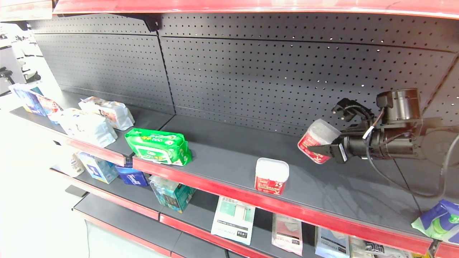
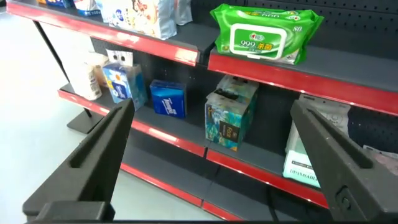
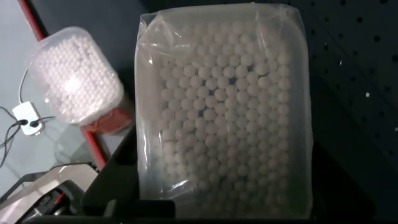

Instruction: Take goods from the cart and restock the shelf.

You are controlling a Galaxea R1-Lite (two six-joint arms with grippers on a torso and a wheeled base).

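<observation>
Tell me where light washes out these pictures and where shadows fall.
Head view: floor at left washed out white, glare on the red top rail, soft shadow on the shelf beneath the right tool. Right wrist view: faint sheen on the held tub.

Dark grey right arm (image 1: pixel 380 145), silver cylindrical wrist joint (image 1: pixel 403 104), looped black cables (image 1: pixel 353 109), white tag (image 1: pixel 368 132), black wedge-fingered left gripper (image 2: pixel 211 155)

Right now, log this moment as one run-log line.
right gripper: shut on cotton swab box, held above shelf | second cotton swab box: standing near shelf front edge | left gripper: open, empty | held box: not yet placed
</observation>
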